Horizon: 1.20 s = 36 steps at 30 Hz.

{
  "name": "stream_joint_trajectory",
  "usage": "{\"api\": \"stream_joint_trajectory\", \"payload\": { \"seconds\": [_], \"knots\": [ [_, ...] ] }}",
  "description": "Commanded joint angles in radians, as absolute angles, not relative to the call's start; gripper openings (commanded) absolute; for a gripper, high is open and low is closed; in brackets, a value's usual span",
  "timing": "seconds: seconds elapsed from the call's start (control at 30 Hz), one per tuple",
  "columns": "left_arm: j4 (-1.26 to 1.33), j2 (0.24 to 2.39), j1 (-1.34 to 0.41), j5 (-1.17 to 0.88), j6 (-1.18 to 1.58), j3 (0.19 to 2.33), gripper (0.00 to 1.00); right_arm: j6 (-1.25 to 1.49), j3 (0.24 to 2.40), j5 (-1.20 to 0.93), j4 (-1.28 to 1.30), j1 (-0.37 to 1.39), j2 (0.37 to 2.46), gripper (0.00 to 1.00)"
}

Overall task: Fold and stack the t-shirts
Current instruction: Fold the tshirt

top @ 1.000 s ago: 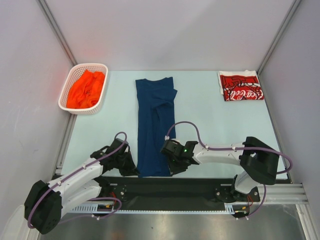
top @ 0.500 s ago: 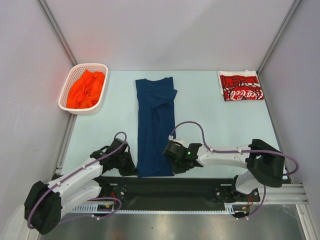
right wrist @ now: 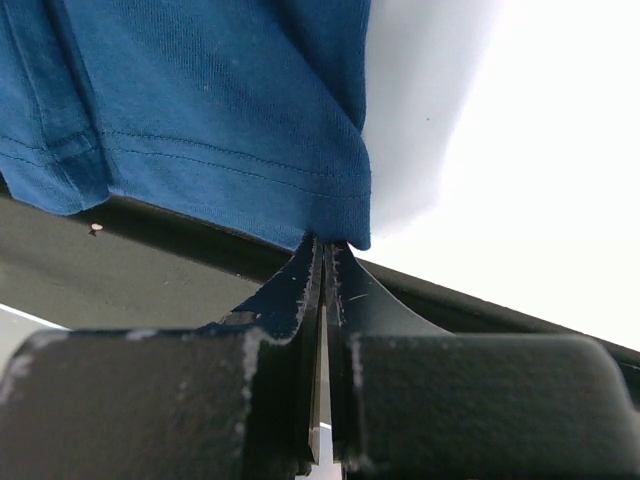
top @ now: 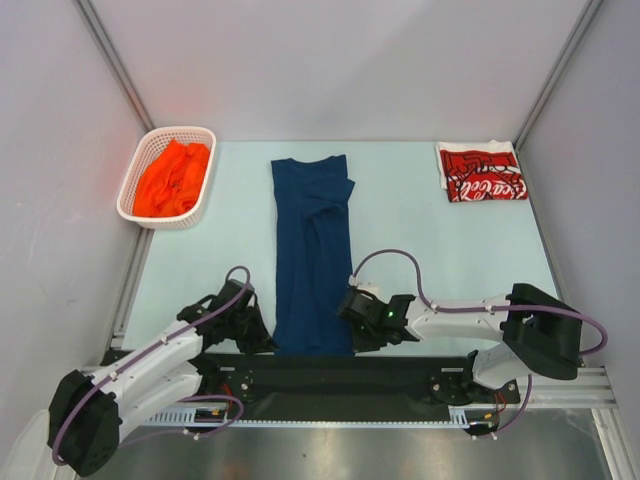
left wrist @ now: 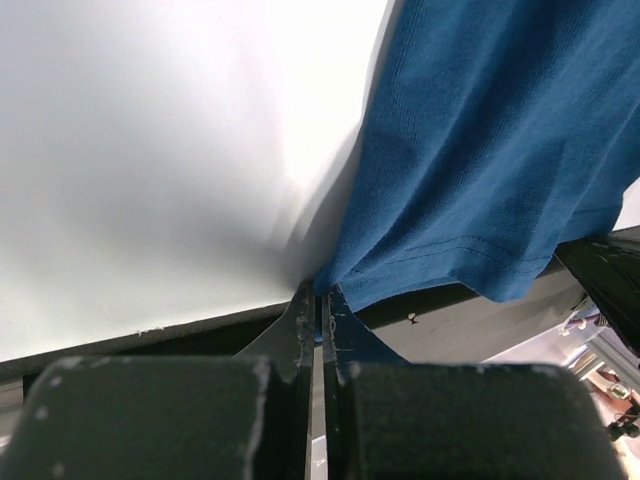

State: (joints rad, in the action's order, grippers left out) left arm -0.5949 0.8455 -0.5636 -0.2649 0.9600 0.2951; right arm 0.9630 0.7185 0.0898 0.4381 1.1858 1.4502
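The navy blue t-shirt (top: pixel 312 250) lies folded into a long strip down the middle of the table, its hem at the near edge. My left gripper (top: pixel 262 338) is shut on the hem's left corner (left wrist: pixel 340 280). My right gripper (top: pixel 352 330) is shut on the hem's right corner (right wrist: pixel 350 235). The red Coca-Cola t-shirt (top: pixel 482 172) lies folded at the far right corner. The orange t-shirt (top: pixel 172 178) is bunched up in the basket at the far left.
The white lattice basket (top: pixel 135 170) stands at the far left corner. A black rail (top: pixel 330 375) runs along the table's near edge under the hem. Grey walls close in both sides.
The right gripper has slid slightly right and shut on the hem's right corner. The left gripper has barely moved.
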Motion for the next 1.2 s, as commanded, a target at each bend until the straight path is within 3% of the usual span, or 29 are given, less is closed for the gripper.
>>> {"api": "stream_joint_trajectory", "payload": {
  "seconds": [0.0,0.33,0.47,0.57,0.6,0.63,0.83,1.07,1.1,1.17],
  "knots": [
    [-0.667,0.821,-0.568,-0.212,0.977,0.279,0.0,0.98,0.686,0.107,0.469,1.181,1.447,0.0],
    [-0.689,0.81,-0.569,-0.233,1.011,0.247,0.01,0.95,0.658,0.086,0.446,1.174,1.451,0.0],
    [-0.693,0.781,-0.569,-0.239,0.994,0.267,0.27,0.914,0.672,0.057,0.451,1.167,1.442,0.02],
    [-0.733,0.755,-0.568,-0.222,0.991,0.304,0.44,0.882,0.693,0.04,0.483,1.17,1.422,0.18],
    [-0.747,0.741,-0.568,-0.221,0.989,0.316,0.56,0.876,0.704,0.041,0.501,1.17,1.398,0.27],
    [-0.761,0.732,-0.568,-0.219,0.986,0.328,0.59,0.849,0.713,0.047,0.54,1.173,1.382,0.29],
    [-0.841,0.661,-0.568,-0.164,0.91,0.498,0.57,0.72,0.894,0.054,0.657,1.169,1.286,0.52],
    [-0.758,0.765,-0.568,-0.15,0.77,0.647,0.5,0.623,1.06,-0.063,0.607,1.082,1.393,0.54],
    [-0.765,0.779,-0.568,-0.15,0.772,0.65,0.59,0.611,1.069,-0.075,0.617,1.066,1.405,0.54],
    [-0.782,0.801,-0.568,-0.149,0.797,0.635,0.67,0.607,1.068,-0.103,0.629,1.022,1.416,0.56]
  ]
}}
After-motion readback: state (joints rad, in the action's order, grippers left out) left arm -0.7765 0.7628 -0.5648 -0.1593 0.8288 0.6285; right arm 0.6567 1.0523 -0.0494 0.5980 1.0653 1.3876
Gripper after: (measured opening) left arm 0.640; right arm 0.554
